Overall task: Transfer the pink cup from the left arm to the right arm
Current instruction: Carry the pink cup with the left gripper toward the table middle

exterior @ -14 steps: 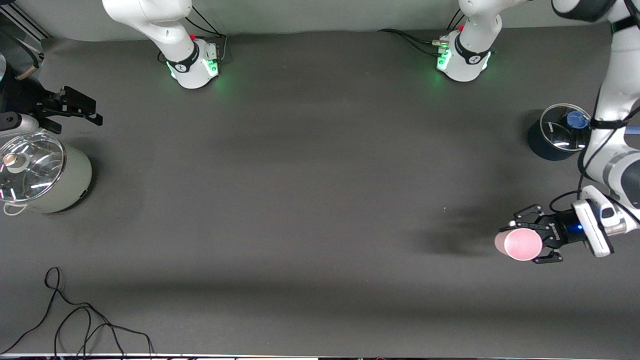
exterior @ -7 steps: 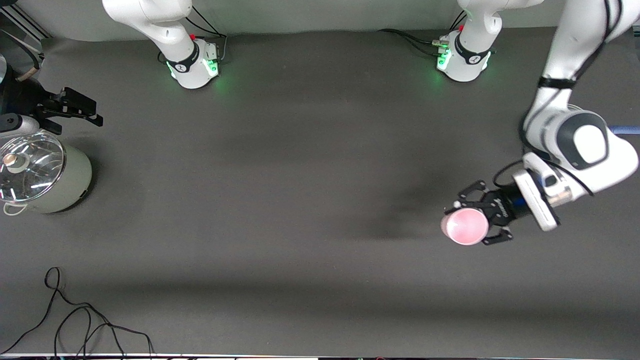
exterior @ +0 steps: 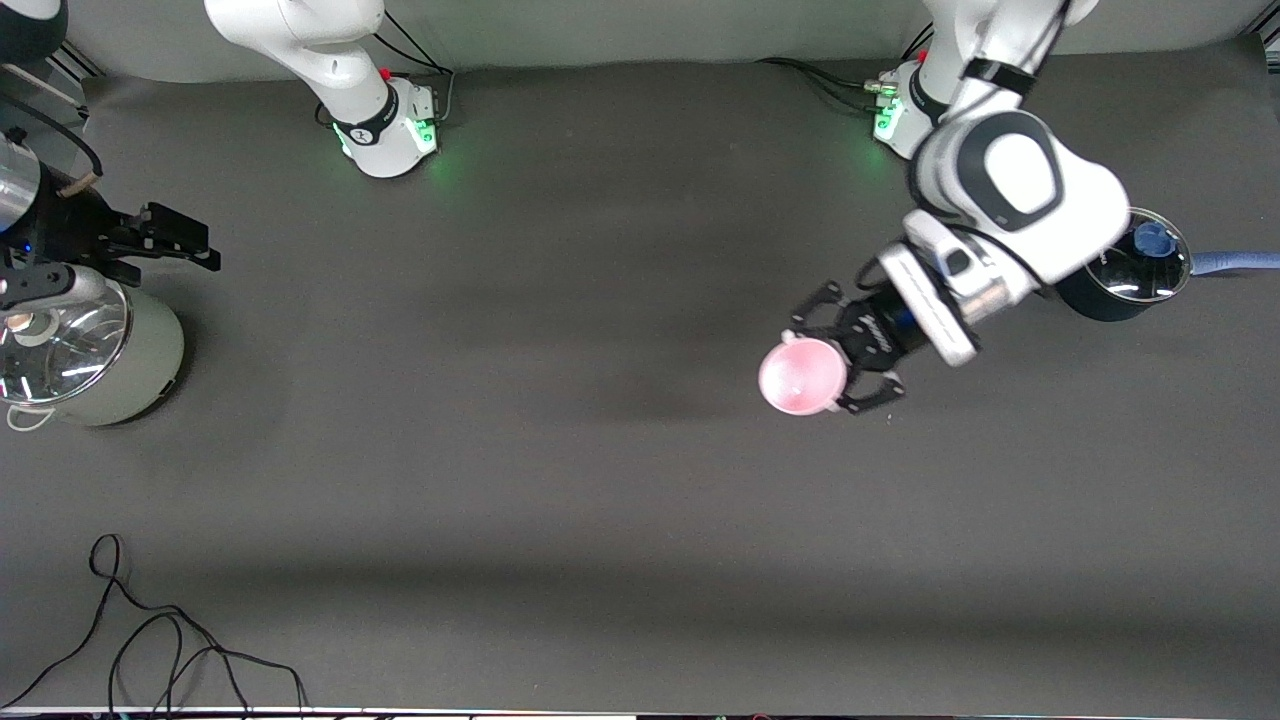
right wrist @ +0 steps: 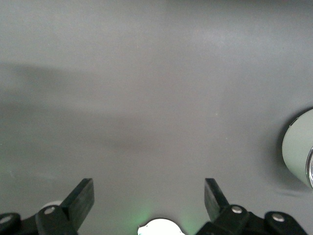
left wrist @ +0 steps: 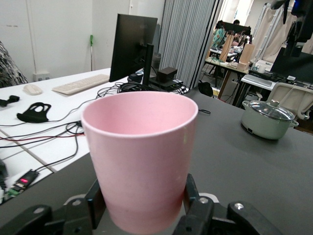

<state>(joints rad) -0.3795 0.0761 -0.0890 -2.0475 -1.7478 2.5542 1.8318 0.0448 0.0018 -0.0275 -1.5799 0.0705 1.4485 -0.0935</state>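
The pink cup (exterior: 798,378) is held upright in the air over the table's middle, toward the left arm's end. My left gripper (exterior: 822,368) is shut on its lower wall. In the left wrist view the cup (left wrist: 142,147) fills the middle, with a black finger (left wrist: 95,203) pressed on each side near its base and my left gripper (left wrist: 144,198) clamped round it. My right gripper (exterior: 185,240) is open and empty above the table at the right arm's end, beside a pale green pot. In the right wrist view its fingers (right wrist: 80,198) stand wide apart round the right gripper's centre (right wrist: 146,196), over bare mat.
A pale green pot with a glass lid (exterior: 90,350) stands at the right arm's end; it also shows in the left wrist view (left wrist: 269,120) and the right wrist view (right wrist: 298,154). A dark pot with a blue-knobbed glass lid (exterior: 1125,270) stands at the left arm's end. A black cable (exterior: 150,640) lies near the front edge.
My left arm has carried the pink cup from the left arm's end toward the table's middle and farther from the front camera. My right gripper has shifted slightly.
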